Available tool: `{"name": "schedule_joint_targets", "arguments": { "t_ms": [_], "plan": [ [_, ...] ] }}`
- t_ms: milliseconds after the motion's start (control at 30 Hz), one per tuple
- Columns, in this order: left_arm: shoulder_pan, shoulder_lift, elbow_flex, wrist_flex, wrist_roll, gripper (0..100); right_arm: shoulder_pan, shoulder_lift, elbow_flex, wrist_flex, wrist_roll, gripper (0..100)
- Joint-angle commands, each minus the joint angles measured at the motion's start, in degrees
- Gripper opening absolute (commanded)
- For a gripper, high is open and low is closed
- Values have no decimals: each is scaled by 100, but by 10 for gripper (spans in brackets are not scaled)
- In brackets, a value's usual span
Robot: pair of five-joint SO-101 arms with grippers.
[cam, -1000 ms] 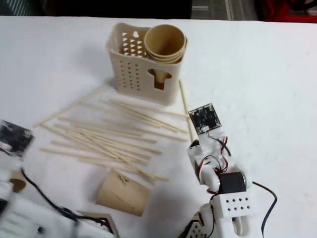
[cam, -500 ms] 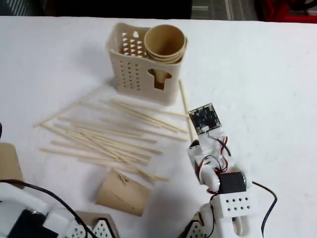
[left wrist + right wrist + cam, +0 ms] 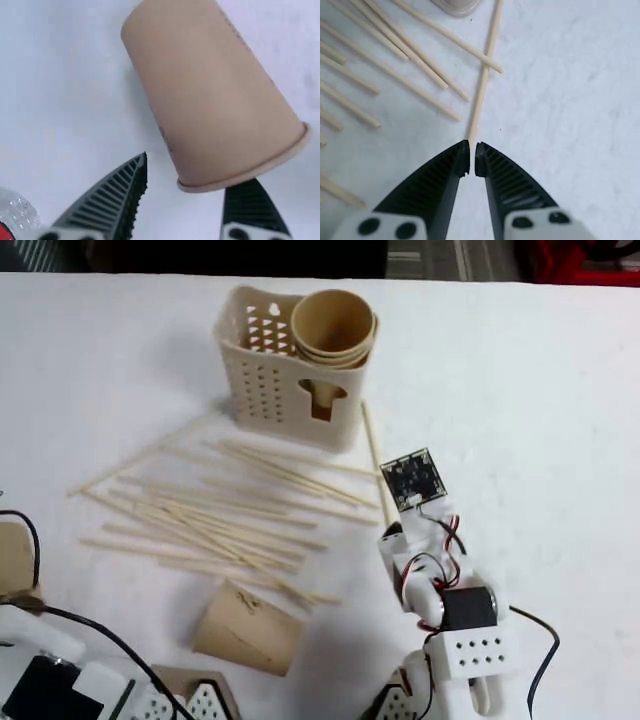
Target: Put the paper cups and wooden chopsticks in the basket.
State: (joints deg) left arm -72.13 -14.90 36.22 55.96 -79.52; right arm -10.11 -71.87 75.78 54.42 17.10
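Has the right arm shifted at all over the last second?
No. The right arm holds the same place beside the chopstick near the basket.

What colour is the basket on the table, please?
Cream, with rows of small holes; the basket shows best in the high view.

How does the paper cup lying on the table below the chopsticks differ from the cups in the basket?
The loose paper cup lies on its side on the table; the nested cups stand upright, mouths up, in the basket. The loose paper cup is single; the nested cups are stacked one inside another. The loose paper cup's wall looks smooth; the top nested cup's rim looks round. Both are plain brown paper.
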Motion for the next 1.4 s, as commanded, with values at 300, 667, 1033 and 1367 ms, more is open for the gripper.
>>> {"name": "schedule_joint_targets", "arguments": {
  "t_ms": [300, 667, 1033, 1367],
  "plan": [
    [356, -13, -35, -70, 826, 41, 4, -48, -35, -66, -18, 42],
    [1051, -426, -536, 1266, 1301, 22, 4, -48, -35, -66, -18, 42],
    [3055, -1833, -2374, 3815, 2910, 22, 4, -48, -35, -66, -18, 42],
    [5464, -1824, -4325, 4554, 4905, 21, 4, -48, -35, -66, -18, 42]
  ]
}}
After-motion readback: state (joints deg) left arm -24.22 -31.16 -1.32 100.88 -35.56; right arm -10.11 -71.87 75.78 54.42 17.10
